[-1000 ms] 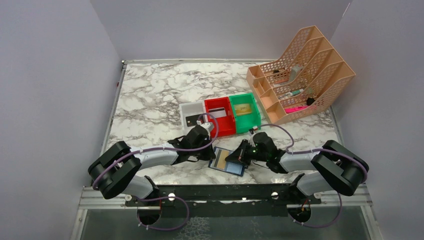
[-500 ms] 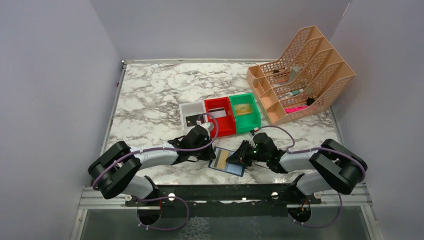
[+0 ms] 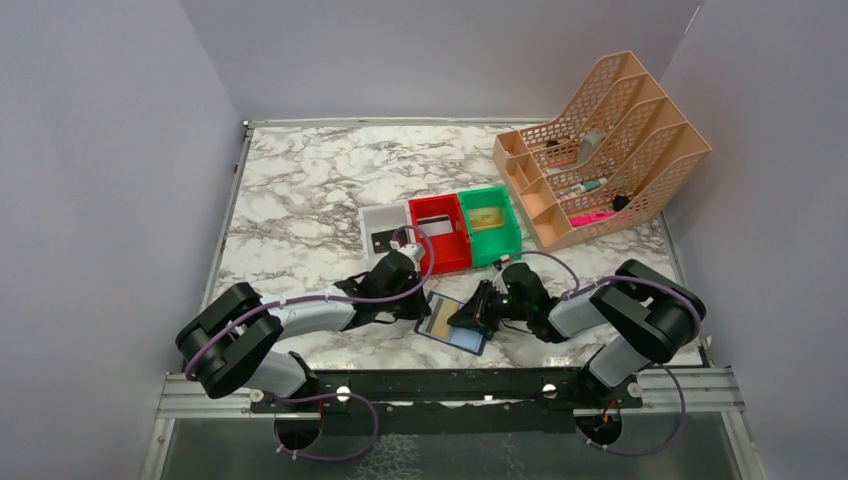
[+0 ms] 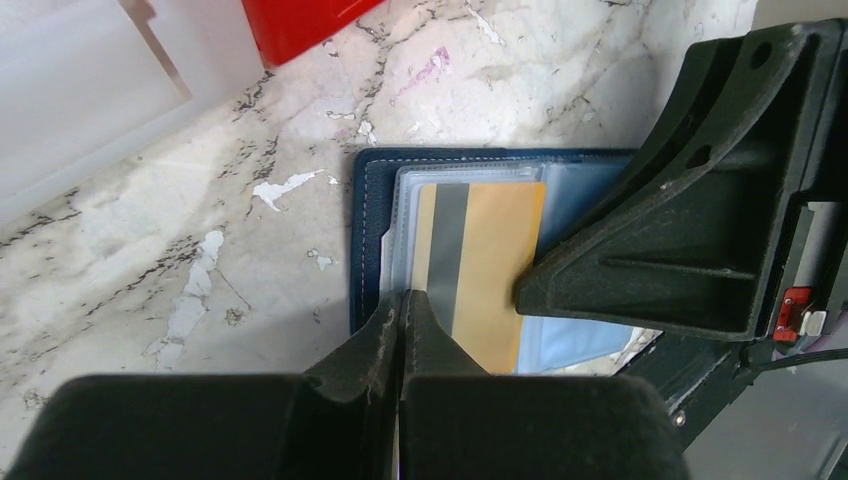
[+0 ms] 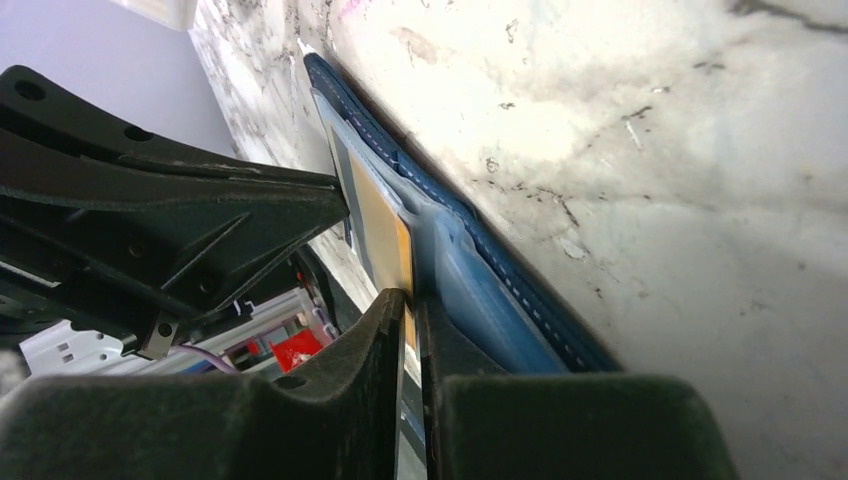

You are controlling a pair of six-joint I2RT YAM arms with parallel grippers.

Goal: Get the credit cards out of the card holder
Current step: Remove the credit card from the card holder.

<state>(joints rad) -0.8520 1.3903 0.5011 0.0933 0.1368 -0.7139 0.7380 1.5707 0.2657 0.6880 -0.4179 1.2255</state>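
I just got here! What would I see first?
At the front middle of the marble table, two black end effectors meet over an open navy-blue folding card holder: the right end effector pinches a gold plastic card with a grey stripe, and the shut left end effector sits at the holder's edge. Behind stand white, red and green plastic bins, with a peach mesh desk organiser far right.

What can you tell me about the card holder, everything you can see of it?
The card holder is a dark navy folding wallet with pale stitching, lying open and flat on the marble table. Inside are paler blue lining and clear sleeves, one holding a gold card with a grey stripe. The shut left gripper presses on the sleeves' edge; the right gripper pinches the card's edge.
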